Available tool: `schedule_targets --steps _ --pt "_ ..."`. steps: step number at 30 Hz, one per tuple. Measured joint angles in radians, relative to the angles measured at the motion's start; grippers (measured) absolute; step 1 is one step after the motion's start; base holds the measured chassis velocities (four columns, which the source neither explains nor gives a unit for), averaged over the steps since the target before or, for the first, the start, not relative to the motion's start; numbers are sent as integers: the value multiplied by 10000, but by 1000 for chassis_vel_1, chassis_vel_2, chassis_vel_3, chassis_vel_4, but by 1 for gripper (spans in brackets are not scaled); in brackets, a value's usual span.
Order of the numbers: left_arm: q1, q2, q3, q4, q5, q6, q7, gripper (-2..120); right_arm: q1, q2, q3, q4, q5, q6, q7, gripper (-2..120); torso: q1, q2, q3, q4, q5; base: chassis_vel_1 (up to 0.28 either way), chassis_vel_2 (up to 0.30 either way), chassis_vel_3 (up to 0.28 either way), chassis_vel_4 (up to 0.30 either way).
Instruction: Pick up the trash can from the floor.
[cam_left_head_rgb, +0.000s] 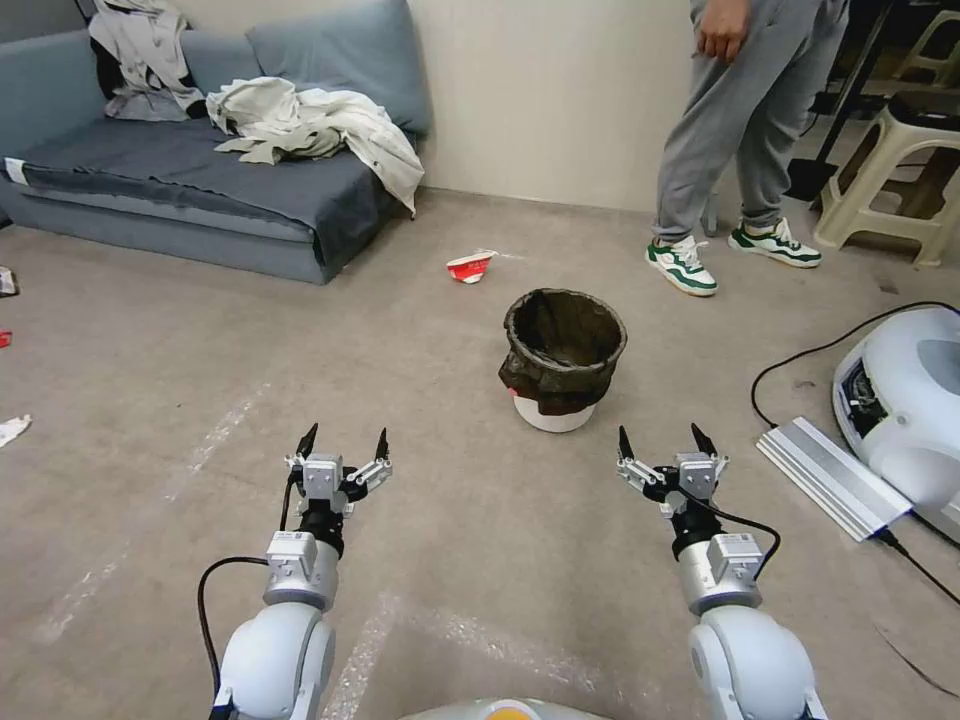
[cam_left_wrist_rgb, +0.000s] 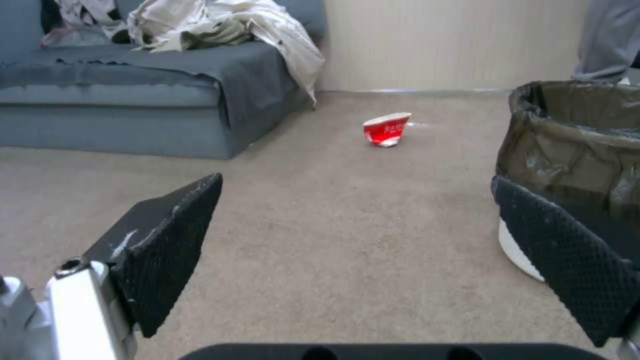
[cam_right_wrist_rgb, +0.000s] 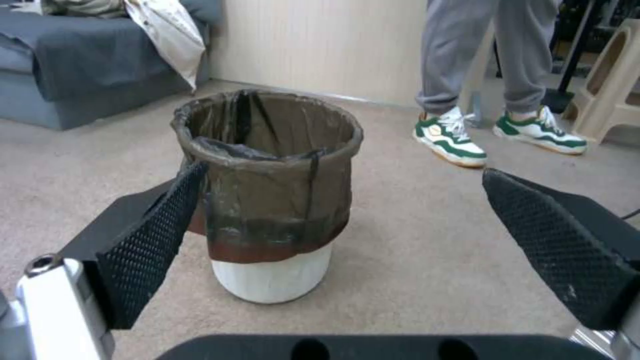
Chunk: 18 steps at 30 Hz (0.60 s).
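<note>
Both spread, the left pincer (cam_left_head_rgb: 340, 442) and right pincer (cam_left_head_rgb: 661, 441) hover short of the trash can (cam_left_head_rgb: 562, 358) on bare floor (cam_left_head_rgb: 430, 350).

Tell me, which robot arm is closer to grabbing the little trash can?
Probably the right. The right pincer is open and sits nearer the trash can, which stands almost straight ahead of it on the floor. The left pincer is open too, but the can lies off to its side.

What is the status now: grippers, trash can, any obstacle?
Left gripper and right gripper open, well above the floor, short of target. Trash can upright, untouched, between and ahead of them. Path clear; crushed red cup lies beyond.
</note>
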Motion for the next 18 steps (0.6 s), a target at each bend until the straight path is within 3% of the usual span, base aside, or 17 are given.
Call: schedule_targets --steps 18 --pt "23 -2 0 -20 1 -4 -12 100 -85 36 -1 38 -47 37 28 100 0 0 0 -2 0 0 0 0 0"
